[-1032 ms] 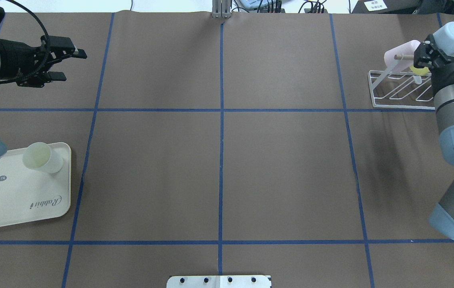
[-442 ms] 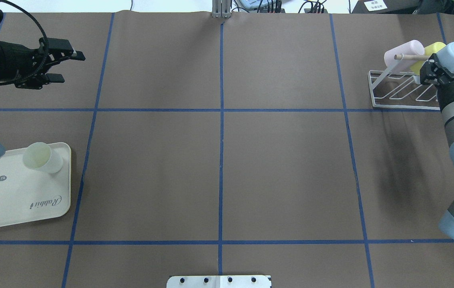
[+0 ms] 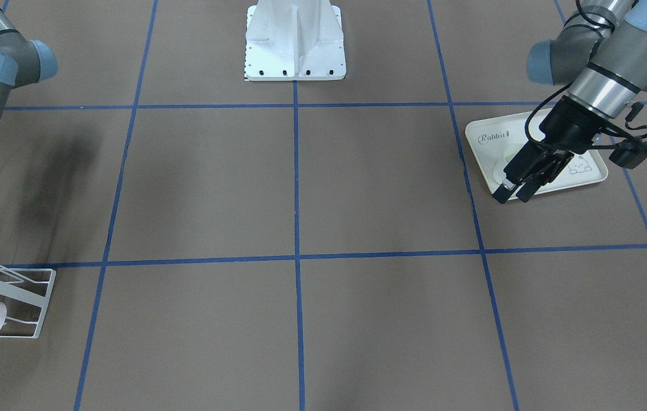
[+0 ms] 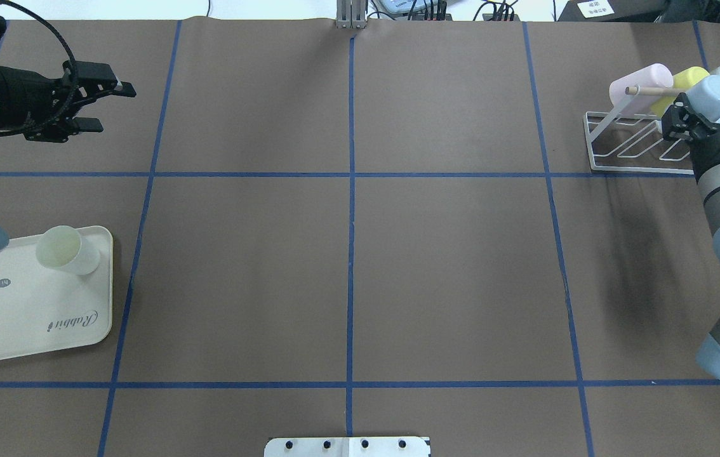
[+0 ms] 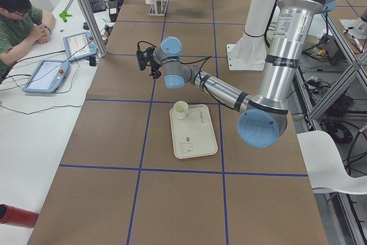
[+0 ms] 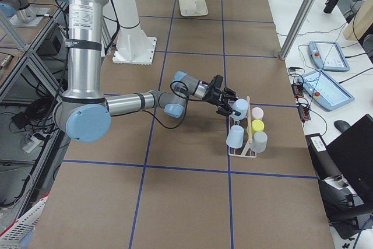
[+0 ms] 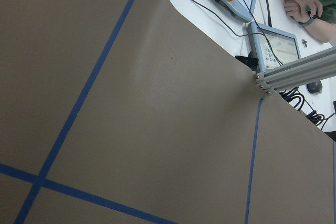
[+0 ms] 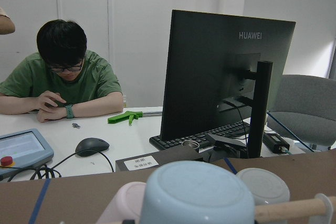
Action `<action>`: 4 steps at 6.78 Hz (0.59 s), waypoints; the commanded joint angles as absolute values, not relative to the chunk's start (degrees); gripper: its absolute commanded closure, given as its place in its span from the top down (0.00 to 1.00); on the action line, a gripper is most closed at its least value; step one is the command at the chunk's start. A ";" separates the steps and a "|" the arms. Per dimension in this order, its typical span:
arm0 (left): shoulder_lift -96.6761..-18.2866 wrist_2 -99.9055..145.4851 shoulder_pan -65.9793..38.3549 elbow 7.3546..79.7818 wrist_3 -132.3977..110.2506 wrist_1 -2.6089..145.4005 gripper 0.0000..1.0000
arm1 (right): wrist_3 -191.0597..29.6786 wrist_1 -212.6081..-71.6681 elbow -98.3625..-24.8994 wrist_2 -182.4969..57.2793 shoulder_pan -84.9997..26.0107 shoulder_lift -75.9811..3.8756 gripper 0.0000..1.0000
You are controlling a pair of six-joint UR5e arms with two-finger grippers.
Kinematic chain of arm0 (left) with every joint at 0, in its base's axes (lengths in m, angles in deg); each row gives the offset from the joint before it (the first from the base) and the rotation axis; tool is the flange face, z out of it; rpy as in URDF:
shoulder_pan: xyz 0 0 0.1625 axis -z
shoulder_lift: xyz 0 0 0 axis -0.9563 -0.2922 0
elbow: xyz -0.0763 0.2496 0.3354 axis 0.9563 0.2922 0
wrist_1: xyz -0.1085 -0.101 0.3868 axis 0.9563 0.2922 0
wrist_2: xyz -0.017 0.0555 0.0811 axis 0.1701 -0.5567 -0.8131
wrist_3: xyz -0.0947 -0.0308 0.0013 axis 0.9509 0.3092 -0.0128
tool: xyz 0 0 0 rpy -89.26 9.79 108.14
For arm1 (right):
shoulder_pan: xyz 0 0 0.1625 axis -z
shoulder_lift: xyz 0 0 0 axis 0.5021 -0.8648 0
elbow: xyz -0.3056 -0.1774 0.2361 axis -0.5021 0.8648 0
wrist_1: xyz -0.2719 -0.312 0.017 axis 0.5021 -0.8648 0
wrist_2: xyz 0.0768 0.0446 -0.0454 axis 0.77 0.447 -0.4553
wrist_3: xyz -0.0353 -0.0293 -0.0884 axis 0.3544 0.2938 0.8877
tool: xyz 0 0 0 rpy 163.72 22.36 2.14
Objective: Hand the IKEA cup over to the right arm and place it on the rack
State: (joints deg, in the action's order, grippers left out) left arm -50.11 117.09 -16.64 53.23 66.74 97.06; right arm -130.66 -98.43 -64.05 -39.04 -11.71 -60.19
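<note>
Brown paper cover (image 4: 449,266), ruled into squares by blue tape, spans the table. At its near left a cream tray (image 4: 30,330) carries one pale cup (image 4: 68,249). Farther on, the left gripper (image 4: 109,105) hovers with jaws spread, holding nothing. At the far right, the right gripper (image 4: 693,115) clamps the pale blue cup (image 4: 712,95) over the rack (image 4: 626,152), near a pink cup (image 4: 642,79). Its long axis stands across the gripper, tilted, closed base up. Beyond the table, an operator (image 8: 63,77) sits at a white desk (image 8: 121,140) with a black monitor (image 8: 220,77).

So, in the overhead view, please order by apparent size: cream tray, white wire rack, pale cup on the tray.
Largest: cream rabbit-printed tray.
Then: white wire-frame rack, partly hidden.
Smallest: pale plastic cup on tray.
</note>
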 commanded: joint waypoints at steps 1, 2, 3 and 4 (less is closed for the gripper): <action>-50.19 117.10 -16.76 53.23 66.74 97.06 1.00 | -130.29 -98.35 -64.43 -38.87 -11.79 -60.72 0.00; -50.19 117.10 -16.76 53.32 66.74 97.06 1.00 | -130.20 -98.35 -64.26 -38.87 -11.87 -60.81 0.00; -50.02 117.10 -16.76 53.32 66.74 97.06 1.00 | -130.20 -98.35 -64.09 -38.87 -11.87 -60.82 0.00; -50.02 117.10 -16.84 53.23 66.74 97.06 1.00 | -130.20 -98.44 -64.00 -38.87 -11.79 -60.82 0.00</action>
